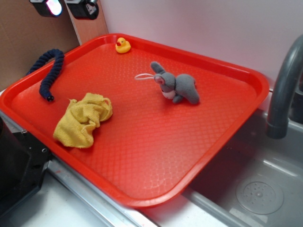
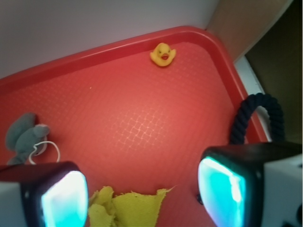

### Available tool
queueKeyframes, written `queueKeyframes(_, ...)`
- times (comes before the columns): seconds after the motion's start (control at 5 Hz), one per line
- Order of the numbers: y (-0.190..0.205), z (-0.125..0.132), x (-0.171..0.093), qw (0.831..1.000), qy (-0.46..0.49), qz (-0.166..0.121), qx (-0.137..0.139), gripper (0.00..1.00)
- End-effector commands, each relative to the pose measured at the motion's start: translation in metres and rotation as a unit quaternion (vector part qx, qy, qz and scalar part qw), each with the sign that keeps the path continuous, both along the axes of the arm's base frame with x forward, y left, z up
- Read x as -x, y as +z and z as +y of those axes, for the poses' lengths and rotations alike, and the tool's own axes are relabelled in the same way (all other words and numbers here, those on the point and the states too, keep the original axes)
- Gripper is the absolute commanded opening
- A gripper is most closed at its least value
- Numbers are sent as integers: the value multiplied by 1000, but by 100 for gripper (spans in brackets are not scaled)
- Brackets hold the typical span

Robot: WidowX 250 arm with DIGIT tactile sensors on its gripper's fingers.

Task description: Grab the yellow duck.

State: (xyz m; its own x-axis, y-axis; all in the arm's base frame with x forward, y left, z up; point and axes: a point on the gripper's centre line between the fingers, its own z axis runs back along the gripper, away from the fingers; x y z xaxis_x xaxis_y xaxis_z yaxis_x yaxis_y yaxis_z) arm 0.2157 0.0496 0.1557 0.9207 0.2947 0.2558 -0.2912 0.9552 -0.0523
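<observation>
Exterior view: only the tips of the gripper [image 1: 70, 6] in sight at the top left edge, above the tray's far left corner; jaw spacing hard to judge from here. Yellow duck [image 1: 122, 45] upright on the red tray [image 1: 156, 142], tucked against the far rim, a little right of and below the jaws, apart from them. Grey plush rabbit [image 1: 177, 87] lying on its side mid-tray, well away from the jaws, a white loop at its ear. Crumpled yellow cloth [image 1: 84, 119] on the near left part of the tray. Dark blue rope [image 1: 51, 72] draped over the left rim, its end resting on the tray. Grey faucet [image 1: 284, 90] at the right, over a metal sink [image 1: 255, 184].

Wrist view: jaws spread wide, nothing between the lit fingers [image 2: 220, 191]. Yellow duck [image 2: 163, 54] far ahead of the gap, roughly centred, facing back toward the camera, close to the tray rim [image 2: 94, 54]. Yellow cloth [image 2: 128, 208] just below, between the jaws. Rabbit [image 2: 23, 137] ahead of the left-hand jaw. Rope [image 2: 255, 116] arching just ahead of the right-hand jaw.
</observation>
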Motion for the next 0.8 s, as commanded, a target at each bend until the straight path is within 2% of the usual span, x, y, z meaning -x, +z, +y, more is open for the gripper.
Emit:
queueKeyframes(0.0,-50,54,-50,994,107,10,-25,100)
queueKeyframes(0.6,-91,84,-99,997,73,-20,-35,100)
